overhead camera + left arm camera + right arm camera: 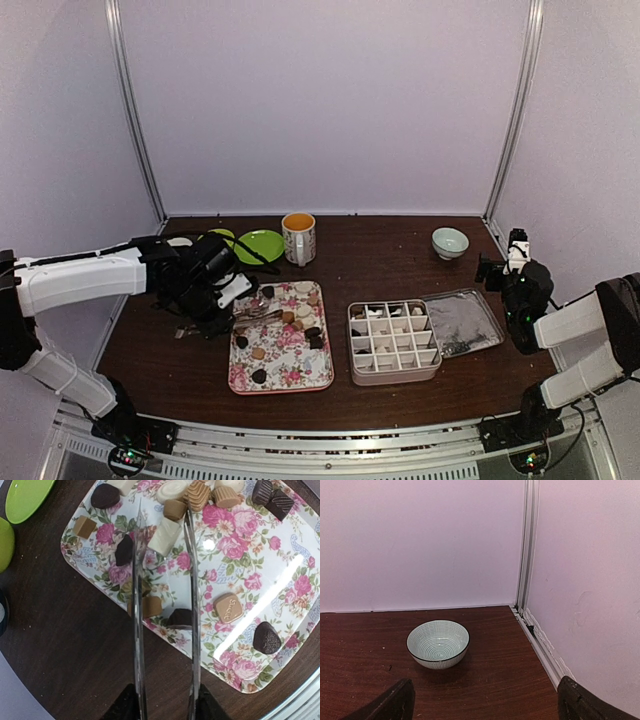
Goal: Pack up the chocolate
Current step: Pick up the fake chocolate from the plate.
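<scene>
Toward the bench's left edge, the left gripper [165,709] pinches slim, shiny metal tongs [138,655] whose slightly parted tips hang over a glossy floral tray [270,570]. On it the chocolate [229,607] lies scattered as dark, tan and white blocks and domes, one tan square embossed with script too small to read. Right of the tray a gridded box [393,340] holds a few more pieces, and near the back right corner the right gripper [486,692] gapes wide over bare dark wood before a finely lined bowl [438,642].
</scene>
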Controlling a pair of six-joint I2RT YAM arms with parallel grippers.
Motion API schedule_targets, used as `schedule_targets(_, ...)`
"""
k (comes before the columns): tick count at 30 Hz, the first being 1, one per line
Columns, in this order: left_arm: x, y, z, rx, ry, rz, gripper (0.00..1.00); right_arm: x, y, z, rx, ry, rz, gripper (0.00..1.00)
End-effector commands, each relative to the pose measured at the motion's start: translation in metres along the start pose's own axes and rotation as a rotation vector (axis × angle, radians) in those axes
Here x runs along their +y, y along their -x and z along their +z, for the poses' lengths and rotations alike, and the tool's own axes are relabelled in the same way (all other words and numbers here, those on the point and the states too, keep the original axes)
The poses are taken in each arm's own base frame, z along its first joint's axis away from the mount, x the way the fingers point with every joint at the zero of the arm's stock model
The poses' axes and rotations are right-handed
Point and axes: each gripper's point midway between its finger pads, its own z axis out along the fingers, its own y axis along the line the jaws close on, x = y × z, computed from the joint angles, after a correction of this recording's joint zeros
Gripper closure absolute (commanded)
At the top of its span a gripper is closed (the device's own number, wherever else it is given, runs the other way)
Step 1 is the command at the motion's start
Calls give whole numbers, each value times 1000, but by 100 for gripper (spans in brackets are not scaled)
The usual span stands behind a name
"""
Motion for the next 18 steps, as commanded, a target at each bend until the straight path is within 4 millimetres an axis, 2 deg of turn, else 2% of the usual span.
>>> schedule_targets(1,-6,-1,2,18,-40,-21,63,-1,5,3,-11,-7,4,0)
schedule_targets(9,-5,-6,0,44,-37,-64,74,-1,5,3,-11,-7,4,0)
schedule_targets(18,-7,13,-22,-28,-75,-154,76,-2,5,3,-11,-7,3,0)
